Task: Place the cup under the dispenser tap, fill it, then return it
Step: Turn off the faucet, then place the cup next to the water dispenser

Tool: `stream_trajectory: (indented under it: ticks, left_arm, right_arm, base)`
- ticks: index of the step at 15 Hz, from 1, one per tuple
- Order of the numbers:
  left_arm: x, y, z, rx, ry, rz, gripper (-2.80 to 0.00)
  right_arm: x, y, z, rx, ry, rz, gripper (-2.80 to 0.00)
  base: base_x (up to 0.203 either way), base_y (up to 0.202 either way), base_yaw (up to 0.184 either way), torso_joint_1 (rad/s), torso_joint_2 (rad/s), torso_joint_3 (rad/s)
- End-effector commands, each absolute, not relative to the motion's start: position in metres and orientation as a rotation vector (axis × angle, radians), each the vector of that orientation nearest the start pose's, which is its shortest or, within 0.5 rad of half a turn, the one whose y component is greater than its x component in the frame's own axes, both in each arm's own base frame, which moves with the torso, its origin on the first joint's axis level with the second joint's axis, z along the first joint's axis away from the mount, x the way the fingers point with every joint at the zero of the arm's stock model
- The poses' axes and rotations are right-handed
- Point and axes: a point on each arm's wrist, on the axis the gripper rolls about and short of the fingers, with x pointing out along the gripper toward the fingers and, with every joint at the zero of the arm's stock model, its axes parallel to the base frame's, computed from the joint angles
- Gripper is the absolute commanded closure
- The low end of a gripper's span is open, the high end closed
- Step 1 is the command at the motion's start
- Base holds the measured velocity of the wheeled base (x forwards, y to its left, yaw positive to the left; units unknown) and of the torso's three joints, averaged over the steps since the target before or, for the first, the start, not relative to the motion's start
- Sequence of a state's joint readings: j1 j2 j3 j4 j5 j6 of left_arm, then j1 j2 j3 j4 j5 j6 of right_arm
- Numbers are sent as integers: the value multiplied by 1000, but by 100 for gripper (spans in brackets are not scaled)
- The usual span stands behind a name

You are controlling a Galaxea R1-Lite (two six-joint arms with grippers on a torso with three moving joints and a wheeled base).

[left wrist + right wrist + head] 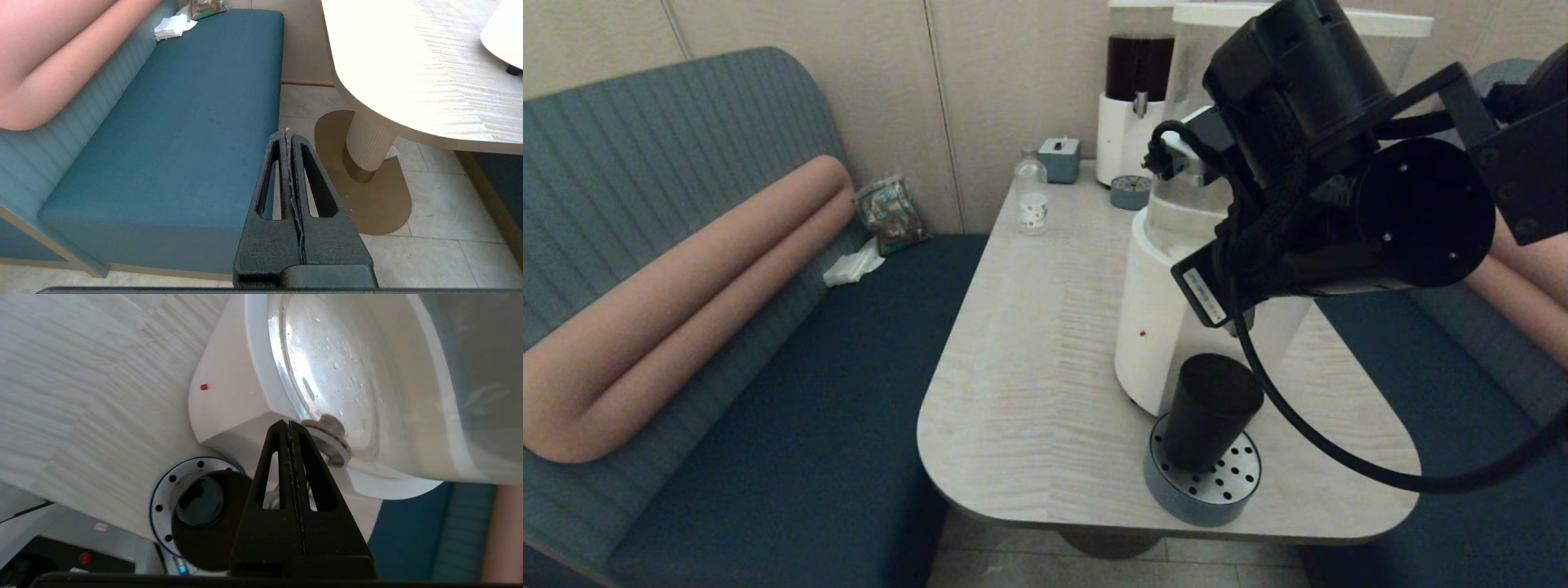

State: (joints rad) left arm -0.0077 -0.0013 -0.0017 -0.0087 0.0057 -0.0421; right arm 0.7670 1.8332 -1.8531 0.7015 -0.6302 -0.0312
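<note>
The black cup [1213,408] stands upright on the round perforated drip tray [1232,480] in front of the large white-based dispenser [1152,327]. In the right wrist view the cup [202,506] lies open below, with a dark shiny disc inside it. My right gripper [288,424] is shut and empty, its tips close to the tap's fitting [333,443] on the tank. A bit of the steel tap [274,502] shows behind the fingers. In the head view my right arm [1339,180] hides the tap. My left gripper [287,132] hangs shut over the bench edge and floor.
The drip tray sits close to the table's [1029,351] near edge. At the back stand a smaller dark-liquid dispenser [1137,82] with its own tray [1131,192], a clear bottle [1032,196] and a grey box [1059,158]. Blue benches [809,392] flank the table.
</note>
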Motion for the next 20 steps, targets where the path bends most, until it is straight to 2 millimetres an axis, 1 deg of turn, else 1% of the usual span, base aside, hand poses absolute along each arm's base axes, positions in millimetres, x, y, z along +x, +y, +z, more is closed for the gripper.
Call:
stream_trajectory:
  ticks: [1, 9, 12, 13, 15, 17, 20]
  left_arm:
    - [-23, 0, 77, -43, -11, -2, 0]
    - [-23, 0, 77, -43, -11, -2, 0]
    - [-23, 0, 77, -43, -11, -2, 0]
    - [-23, 0, 77, -43, -11, -2, 0]
    - [-23, 0, 77, -43, -11, -2, 0]
    - [-23, 0, 77, -43, -11, -2, 0]
    - [-23, 0, 77, -44, -11, -2, 0]
  right_arm:
    - [241, 216, 313, -454, 503, 156, 0]
    - [229, 217, 335, -353, 395, 226, 0]
    - [221, 209, 347, -325, 358, 227, 0]
    - [215, 202, 355, -310, 339, 226, 0]
    - [198, 181, 371, -271, 296, 214, 0]
    - [174, 152, 384, -236, 251, 179, 0]
    - [138, 108, 398, -183, 184, 105, 0]
  base:
    - [0, 0, 0, 0, 0, 0]
    - [0, 0, 0, 0, 0, 0]
    - [0, 0, 0, 0, 0, 0]
    - [0, 0, 0, 0, 0, 0]
    - [0, 0, 0, 0, 0, 0]
    - [0, 0, 0, 0, 0, 0]
    - [0, 0, 0, 0, 0, 0]
